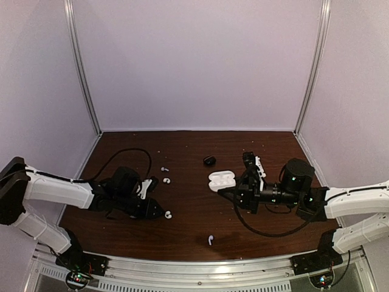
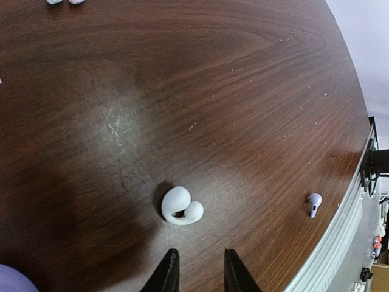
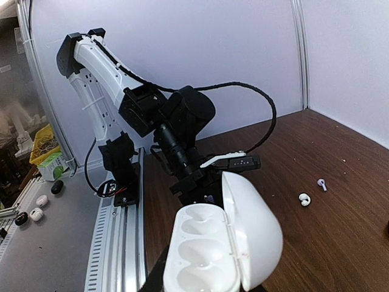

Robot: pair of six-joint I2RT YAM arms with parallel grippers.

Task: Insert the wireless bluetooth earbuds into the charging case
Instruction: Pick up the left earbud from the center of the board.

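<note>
A curled white earbud (image 2: 181,205) lies on the brown table, just ahead of my left gripper (image 2: 199,272). Its jaws stand a little apart with nothing between them, so it is open. In the top view this earbud (image 1: 168,214) sits at the left gripper's (image 1: 159,212) tips. My right gripper (image 1: 231,191) is shut on the open white charging case (image 3: 203,258), lid (image 3: 258,234) up and both wells empty; its fingers are hidden beneath it. Two more white earbuds (image 1: 165,180) (image 1: 164,169) lie farther back. A stemmed earbud (image 1: 210,239) lies near the front edge.
A small black pebble-like object (image 1: 209,160) rests behind the charging case (image 1: 221,179). Black cables loop from both arms over the table. The metal rail (image 1: 200,267) runs along the near edge, close to the stemmed earbud (image 2: 313,204). Pale walls enclose the back and sides.
</note>
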